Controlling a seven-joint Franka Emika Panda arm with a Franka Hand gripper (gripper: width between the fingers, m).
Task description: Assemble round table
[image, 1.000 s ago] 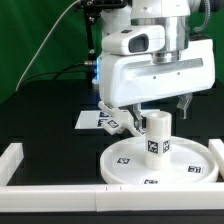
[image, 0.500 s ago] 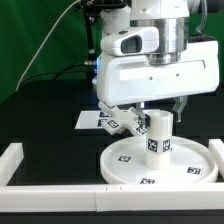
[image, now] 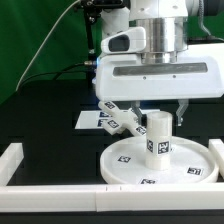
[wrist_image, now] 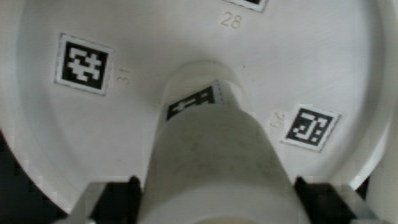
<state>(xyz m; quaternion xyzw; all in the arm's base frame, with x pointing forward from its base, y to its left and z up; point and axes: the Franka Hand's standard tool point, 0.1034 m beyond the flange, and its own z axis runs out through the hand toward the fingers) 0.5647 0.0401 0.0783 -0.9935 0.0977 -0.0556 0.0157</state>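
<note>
snugly, hand (wrist_image: pixel 221 200) grips upright cylinder (image: pixel 157 130), midway inside rimmed disc (image: pixel 122 166).

We are seeing bright, even light falling from above in the exterior view. It is washing out the white arm housing (image: pixel 160 85) and the round disc (image: pixel 110 170), so their edges are merging, while the black table (image: pixel 40 115) is swallowing detail. A soft shadow is lying under the housing. In the wrist view the cylinder (wrist_image: pixel 214 160) is sitting too close and blurring, the fingers (wrist_image: pixel 118 196) are showing dim and smeared, and the tags (wrist_image: pixel 86 62) are looking skewed.
</note>
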